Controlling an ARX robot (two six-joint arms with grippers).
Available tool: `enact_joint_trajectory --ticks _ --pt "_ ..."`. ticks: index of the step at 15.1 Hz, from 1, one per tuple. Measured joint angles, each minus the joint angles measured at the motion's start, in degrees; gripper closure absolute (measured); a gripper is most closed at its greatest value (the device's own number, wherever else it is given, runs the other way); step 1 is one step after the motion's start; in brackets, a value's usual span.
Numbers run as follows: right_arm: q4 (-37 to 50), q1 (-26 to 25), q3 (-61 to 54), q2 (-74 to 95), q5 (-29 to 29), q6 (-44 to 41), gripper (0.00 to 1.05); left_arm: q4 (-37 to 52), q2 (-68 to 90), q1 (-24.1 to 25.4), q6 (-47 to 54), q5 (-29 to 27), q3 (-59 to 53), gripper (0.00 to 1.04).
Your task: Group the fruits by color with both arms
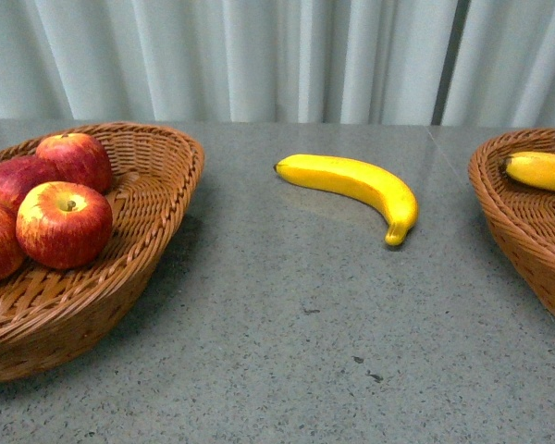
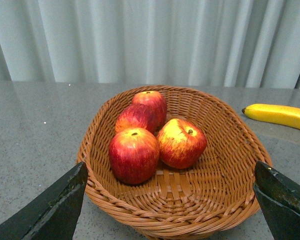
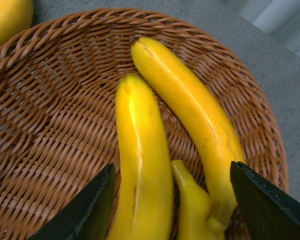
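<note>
Banana point(image 1: 353, 180) curved, smooth yellow, on speckled grey table point(image 1: 287, 351)

My front camera looks from my body, slightly downward, across the worktop point(image 1: 287, 370) to the curtain point(image 1: 259, 55), taking in the apple basket point(image 1: 171, 162) on my left, a loose banana point(image 1: 351, 180) midway and the edge of the banana basket point(image 1: 527, 231) on my right. My left wrist camera faces the same way from fairly near, out through my left gripper point(image 2: 170, 167), sharing the apple basket, loose banana and curtain with it. My right wrist camera peers steeply down, very close, into the banana basket, past my right gripper point(image 3: 172, 166).
</note>
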Motion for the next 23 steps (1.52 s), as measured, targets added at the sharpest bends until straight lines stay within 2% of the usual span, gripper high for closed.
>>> enact_joint_trajectory --ticks 3,5,8,11,14,16,17,23 --pt "0.2 1.6 0.0 -2.7 -0.7 -0.6 0.05 0.0 0.0 0.0 0.0 0.0 0.0 0.07" --pt "1.7 8.6 3.3 -4.2 -1.6 2.5 0.07 0.0 0.0 0.0 0.0 0.0 0.0 0.07" --pt "3.5 24.0 12.2 4.2 0.7 9.2 0.07 0.0 0.0 0.0 0.0 0.0 0.0 0.07" --pt "-0.1 32.3 25.0 19.4 4.2 12.5 0.07 0.0 0.0 0.0 0.0 0.0 0.0 0.07" --pt "-8.1 32.6 38.7 31.5 8.4 13.1 0.07 0.0 0.0 0.0 0.0 0.0 0.0 0.07" --pt "-17.6 31.5 47.9 38.6 12.5 14.0 0.07 0.0 0.0 0.0 0.0 0.0 0.0 0.07" --pt "-17.5 31.5 48.5 39.2 14.2 13.9 0.07 0.0 0.0 0.0 0.0 0.0 0.0 0.07" --pt "-21.3 32.3 53.4 42.9 15.9 13.9 0.07 0.0 0.0 0.0 0.0 0.0 0.0 0.07"
